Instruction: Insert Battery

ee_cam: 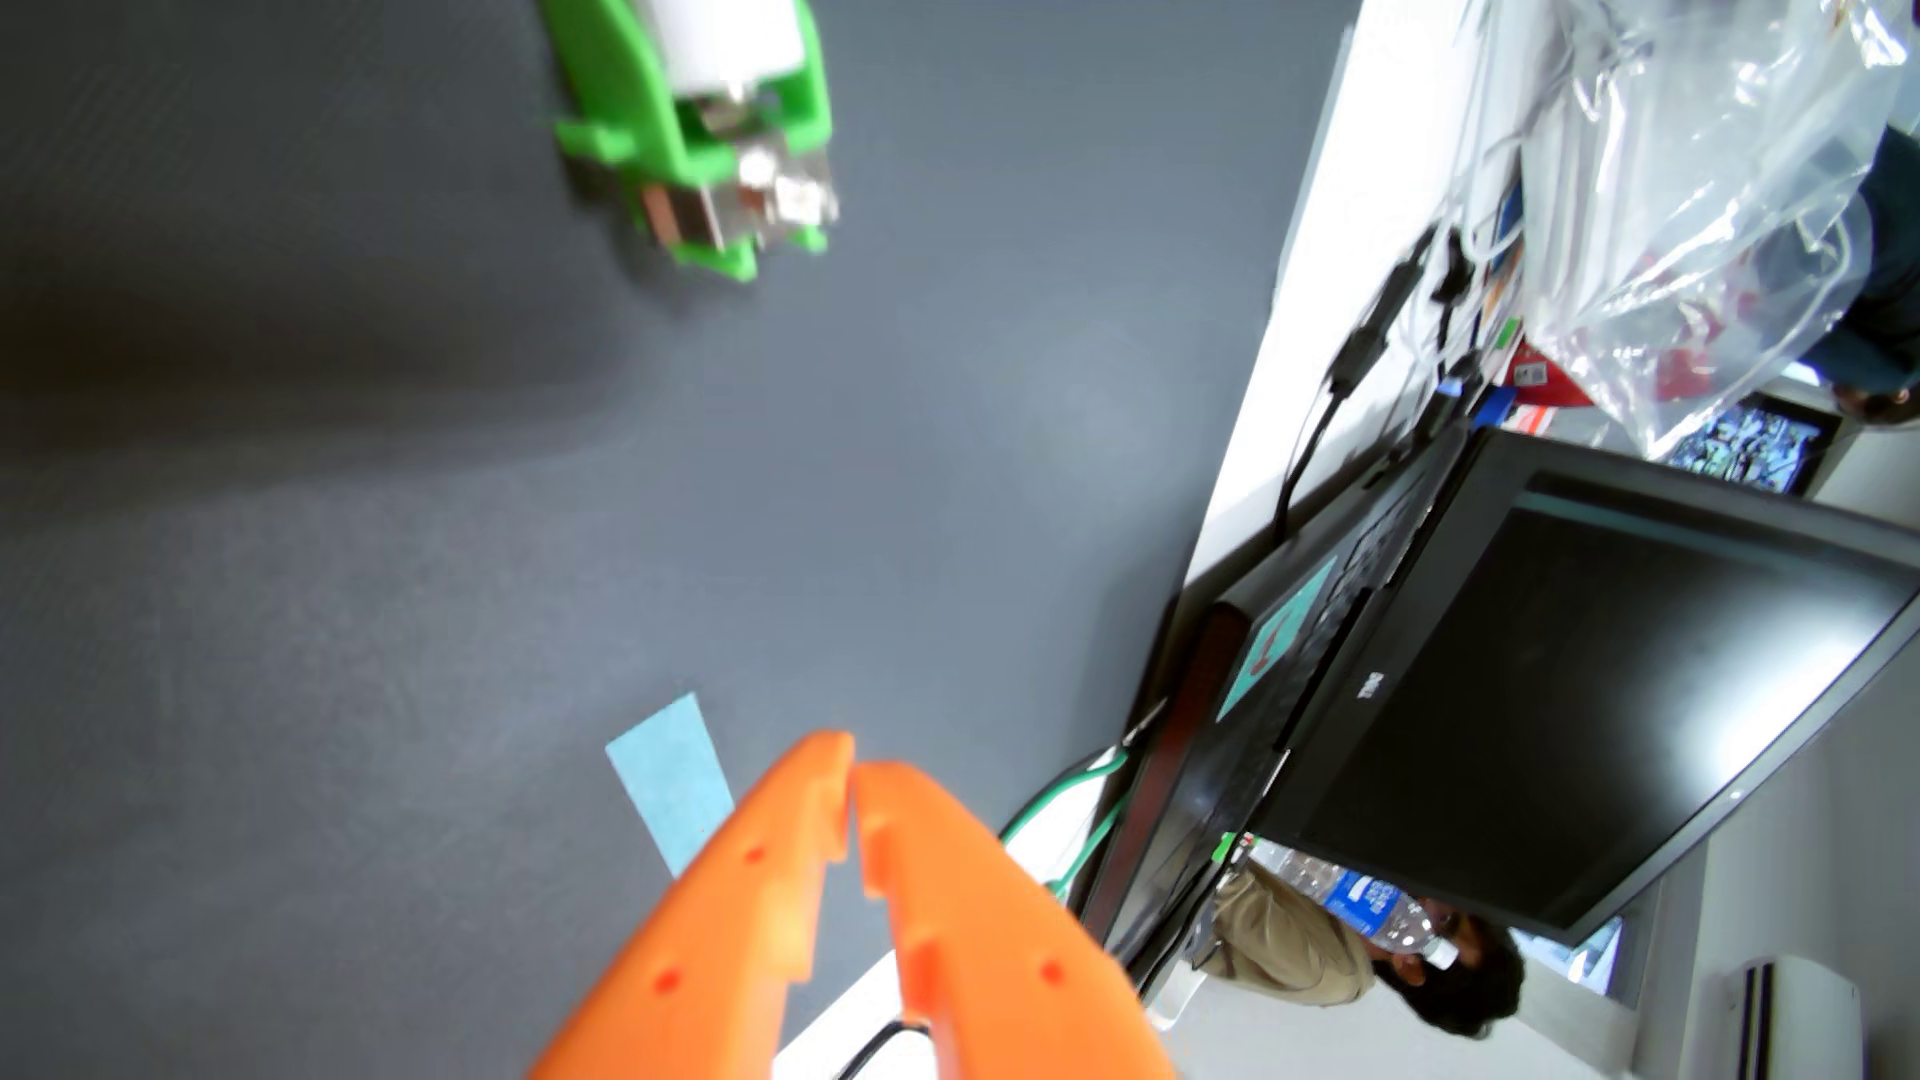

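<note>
A wrist view, turned on its side, is looking across a dark grey tabletop (pixel 416 519). The orange tool (pixel 852 774) is reaching in from the bottom edge with its two fingers pressed together at the tips and nothing between them. Well apart from it, at the top edge, a green holder (pixel 707 156) is lying on the tabletop with a white cylinder, probably the battery (pixel 727 42), sitting inside its frame; metal contacts are showing at the holder's near end. The picture is cutting off the battery's far end, so whether it is fully seated cannot be told. Judging from this, the battery is already resting in the holder and the empty tool is standing clear, so the task is looking finished or nearly so. A pale blue strip of tape (pixel 670 789) is lying just beside the tool. A black laptop (pixel 1558 706) and a clear plastic bag (pixel 1714 208) are sitting at the right.
</note>
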